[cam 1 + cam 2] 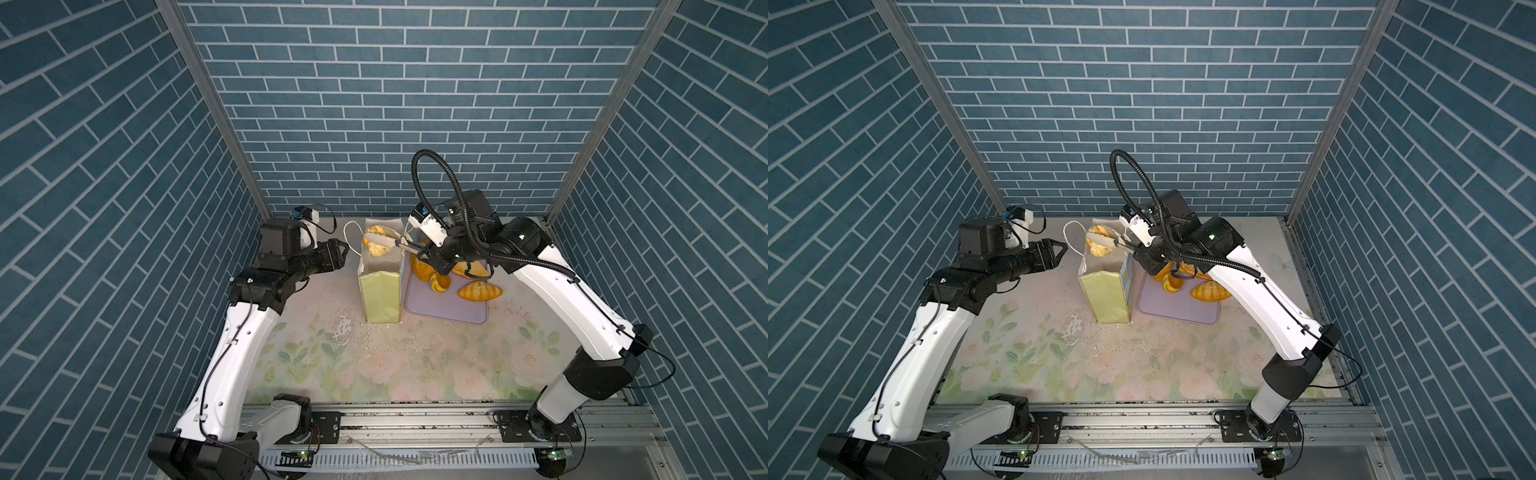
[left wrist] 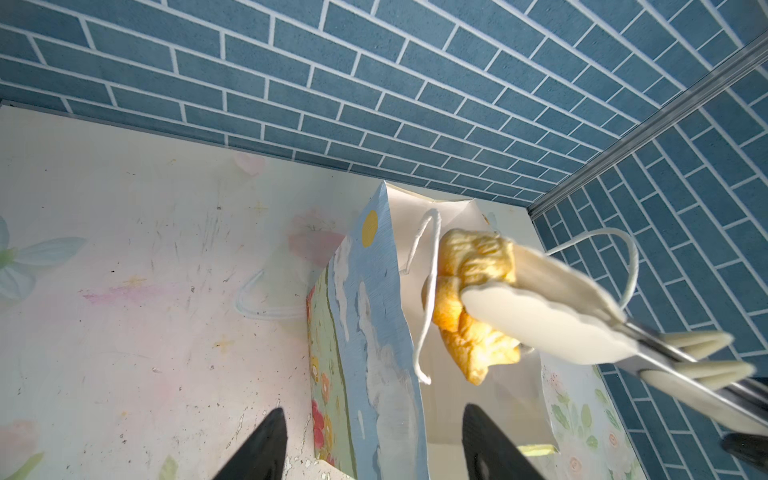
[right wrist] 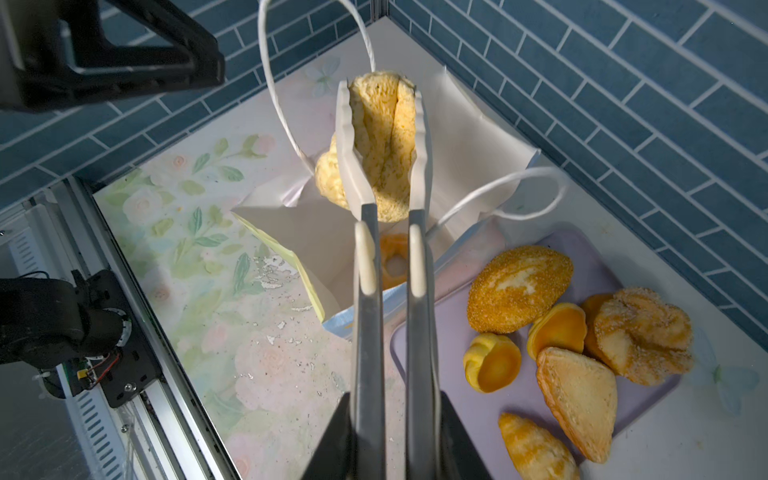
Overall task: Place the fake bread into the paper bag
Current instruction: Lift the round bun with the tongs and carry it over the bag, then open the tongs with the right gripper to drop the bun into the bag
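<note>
Clamping grey tongs (image 3: 368, 332) by the handles, R gripper (image 3: 395, 440) has their tips pinching a bread piece (image 3: 384, 137) over the open paper bag (image 1: 380, 297). Only the R wrist view shows a ring pastry (image 3: 395, 259) inside, w/ seeded loaf (image 3: 519, 286) & croissant (image 3: 536, 451) on lavender tray (image 3: 449, 345). L gripper (image 1: 338, 253): jaws spread, empty, beside bag.

The paper bag's (image 1: 380, 291) mouth is blocked from above by the tongs (image 1: 386, 240) and the pastry (image 1: 376, 250) clamped in them. At its 3 o'clock, the lavender tray (image 1: 440, 309) of loose bread (image 1: 480, 291) touches it. The open left gripper (image 1: 345, 254) hangs near at 9 o'clock, and the back wall (image 1: 374, 166) is close at 12. From 6 o'clock the table (image 1: 374, 365) lies bare.
</note>
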Action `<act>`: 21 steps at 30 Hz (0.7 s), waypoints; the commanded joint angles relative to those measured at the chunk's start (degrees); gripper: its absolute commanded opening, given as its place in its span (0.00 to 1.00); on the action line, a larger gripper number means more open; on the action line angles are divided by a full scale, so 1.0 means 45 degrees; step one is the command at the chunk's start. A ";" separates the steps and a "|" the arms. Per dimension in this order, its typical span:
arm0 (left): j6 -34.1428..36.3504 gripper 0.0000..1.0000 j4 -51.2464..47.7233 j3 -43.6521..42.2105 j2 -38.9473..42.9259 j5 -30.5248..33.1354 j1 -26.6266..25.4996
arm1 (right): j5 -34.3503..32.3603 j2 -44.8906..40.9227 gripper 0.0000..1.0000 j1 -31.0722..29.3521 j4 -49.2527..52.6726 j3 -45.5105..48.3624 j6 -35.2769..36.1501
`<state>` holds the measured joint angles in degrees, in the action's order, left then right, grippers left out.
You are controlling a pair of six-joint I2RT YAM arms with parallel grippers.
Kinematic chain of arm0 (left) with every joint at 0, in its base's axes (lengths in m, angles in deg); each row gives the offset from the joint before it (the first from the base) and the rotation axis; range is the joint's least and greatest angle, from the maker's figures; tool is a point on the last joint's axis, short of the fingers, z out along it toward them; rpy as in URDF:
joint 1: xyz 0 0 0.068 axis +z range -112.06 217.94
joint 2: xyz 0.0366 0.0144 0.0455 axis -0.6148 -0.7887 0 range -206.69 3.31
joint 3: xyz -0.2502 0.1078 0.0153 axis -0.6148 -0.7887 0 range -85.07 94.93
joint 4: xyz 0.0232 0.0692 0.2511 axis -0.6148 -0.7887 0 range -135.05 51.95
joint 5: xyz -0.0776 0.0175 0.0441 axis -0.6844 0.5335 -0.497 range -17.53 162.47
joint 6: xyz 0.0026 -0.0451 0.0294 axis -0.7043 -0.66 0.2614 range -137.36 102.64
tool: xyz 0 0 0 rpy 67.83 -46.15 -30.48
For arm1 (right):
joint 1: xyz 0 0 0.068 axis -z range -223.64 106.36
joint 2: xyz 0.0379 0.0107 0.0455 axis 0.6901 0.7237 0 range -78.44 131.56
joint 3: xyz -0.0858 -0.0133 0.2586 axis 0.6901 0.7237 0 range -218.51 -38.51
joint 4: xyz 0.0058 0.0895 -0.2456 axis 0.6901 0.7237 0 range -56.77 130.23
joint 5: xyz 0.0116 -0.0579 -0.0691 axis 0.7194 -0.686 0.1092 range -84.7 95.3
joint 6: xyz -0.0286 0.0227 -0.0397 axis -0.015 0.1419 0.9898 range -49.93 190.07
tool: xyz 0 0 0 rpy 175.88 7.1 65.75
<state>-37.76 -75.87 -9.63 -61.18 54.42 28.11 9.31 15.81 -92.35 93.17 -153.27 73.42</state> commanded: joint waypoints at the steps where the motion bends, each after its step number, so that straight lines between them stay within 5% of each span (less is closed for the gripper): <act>1: -0.0007 0.69 -0.0023 -0.0222 0.0246 -0.0010 -0.0082 | -0.0479 -0.0729 0.24 -0.0059 -0.0793 0.0572 -0.0147; 15: 0.0062 0.69 -0.0009 -0.0138 0.0178 -0.0093 -0.0082 | -0.1334 -0.0905 0.47 -0.0105 -0.0684 0.0507 -0.0419; 21: 0.0093 0.69 -0.0024 0.0022 0.0112 -0.0077 -0.0082 | -0.1692 -0.1025 0.48 -0.0099 -0.0664 0.0015 -0.0414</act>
<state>-37.72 -75.89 -10.06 -60.91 54.38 28.05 3.32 13.72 -92.50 92.25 -150.63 71.83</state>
